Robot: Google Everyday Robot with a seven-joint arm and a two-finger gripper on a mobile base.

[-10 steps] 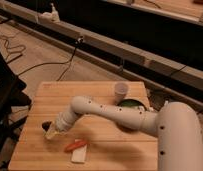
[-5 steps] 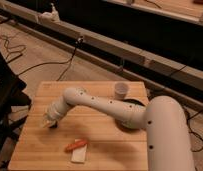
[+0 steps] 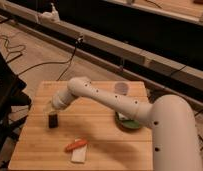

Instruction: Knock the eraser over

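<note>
The eraser (image 3: 53, 120), a small black block, stands upright on the left part of the wooden table (image 3: 100, 145). My gripper (image 3: 49, 110) hangs just above and to the left of it, at the end of the white arm (image 3: 102, 97) that reaches across from the right. I cannot tell whether the gripper's tip and the eraser's top touch.
An orange stick (image 3: 75, 145) lies on a flat white piece (image 3: 79, 154) near the front edge. A green plate (image 3: 128, 122) sits partly under the arm at the right. A small cup (image 3: 122, 89) stands at the back. Cables lie on the floor behind.
The arm has moved up and back, carrying the gripper from beside the eraser to above it. The eraser, earlier hidden by the gripper, now shows upright.
</note>
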